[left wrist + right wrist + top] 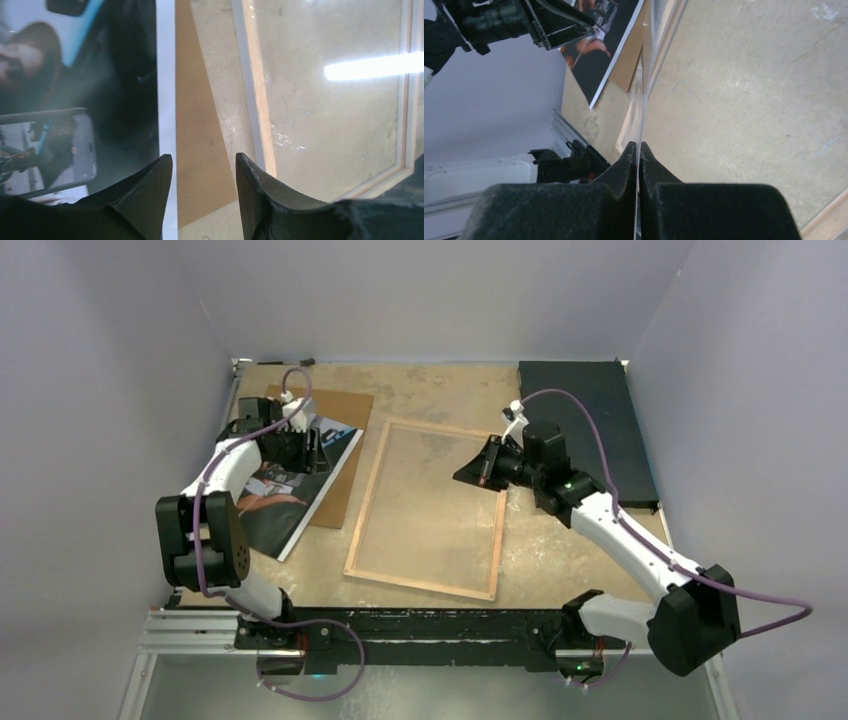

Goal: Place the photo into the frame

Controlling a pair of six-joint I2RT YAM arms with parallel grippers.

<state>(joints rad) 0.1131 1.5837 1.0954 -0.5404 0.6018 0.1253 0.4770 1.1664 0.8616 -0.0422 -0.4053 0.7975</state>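
Note:
The frame lies wood side up in the middle of the table; its white and wood rail shows in the left wrist view. The photo, dark with a white border, lies left of it on the brown board; it also shows in the left wrist view and the right wrist view. My left gripper is open above the photo's right edge, holding nothing. My right gripper is at the frame's far right side, shut on the thin edge of the clear pane, which runs edge-on from the jaws.
A plain brown backing board lies under the photo, its strip showing between my left fingers. A black rectangular mat lies at the back right. Walls enclose the table on three sides.

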